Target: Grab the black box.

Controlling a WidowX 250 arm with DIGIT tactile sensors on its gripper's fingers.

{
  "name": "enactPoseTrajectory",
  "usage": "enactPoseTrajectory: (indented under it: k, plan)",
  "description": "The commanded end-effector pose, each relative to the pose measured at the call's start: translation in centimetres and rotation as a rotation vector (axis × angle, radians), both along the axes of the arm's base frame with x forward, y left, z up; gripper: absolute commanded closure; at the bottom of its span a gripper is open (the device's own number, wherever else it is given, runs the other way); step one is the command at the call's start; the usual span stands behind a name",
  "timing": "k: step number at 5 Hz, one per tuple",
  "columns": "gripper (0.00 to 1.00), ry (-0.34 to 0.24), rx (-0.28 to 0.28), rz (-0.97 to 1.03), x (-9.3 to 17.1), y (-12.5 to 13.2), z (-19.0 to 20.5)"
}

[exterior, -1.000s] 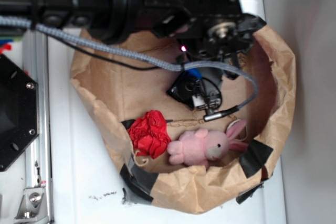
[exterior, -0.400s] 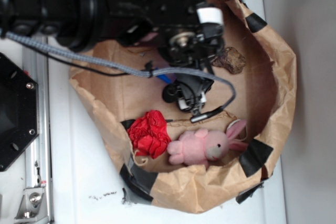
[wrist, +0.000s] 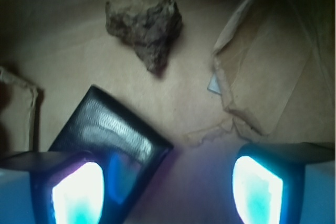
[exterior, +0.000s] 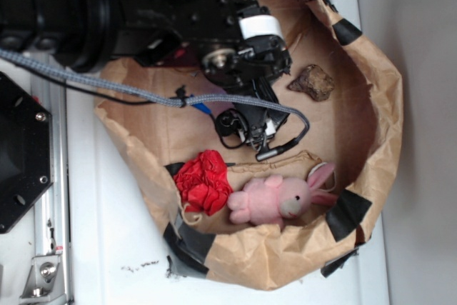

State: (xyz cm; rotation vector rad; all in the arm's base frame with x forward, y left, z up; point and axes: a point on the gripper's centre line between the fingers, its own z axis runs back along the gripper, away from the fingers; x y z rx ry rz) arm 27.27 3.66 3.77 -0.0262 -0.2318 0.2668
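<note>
The black box (wrist: 113, 132) is a flat, glossy black square lying tilted on the brown paper floor of the bag. In the wrist view it sits at lower left, and its lower corner reaches in beside my left fingertip (wrist: 76, 192). My gripper (wrist: 168, 187) is open and low over the bag floor, with the right fingertip (wrist: 257, 190) well clear of the box. In the exterior view my gripper (exterior: 246, 130) hangs inside the bag and hides most of the box.
A brown rock-like lump (exterior: 312, 81) lies just beyond the box, as the wrist view (wrist: 144, 19) shows. A red paper ball (exterior: 203, 181) and a pink toy bunny (exterior: 282, 199) lie against the bag's near wall. The paper bag's rim (exterior: 389, 105) with black tape patches (exterior: 348, 213) surrounds everything.
The arm has swung left in the exterior view, uncovering the brown lump. The gripper has shifted a little left inside the bag and stays open.
</note>
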Motion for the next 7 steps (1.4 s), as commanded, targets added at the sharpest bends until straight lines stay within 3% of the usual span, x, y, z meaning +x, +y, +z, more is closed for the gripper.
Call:
enactPoseTrajectory:
  k: [1,3,6,7]
  plan:
    - [0.0,-0.045,0.015,0.007,0.9,-0.8,-1.6]
    - [0.0,-0.045,-0.035,-0.014,1.5,-3.0,-1.4]
    - [0.0,0.014,-0.072,-0.117,0.1,-4.5,-1.8]
    - [1.0,0.021,-0.088,-0.09,0.4,-4.3,-1.8]
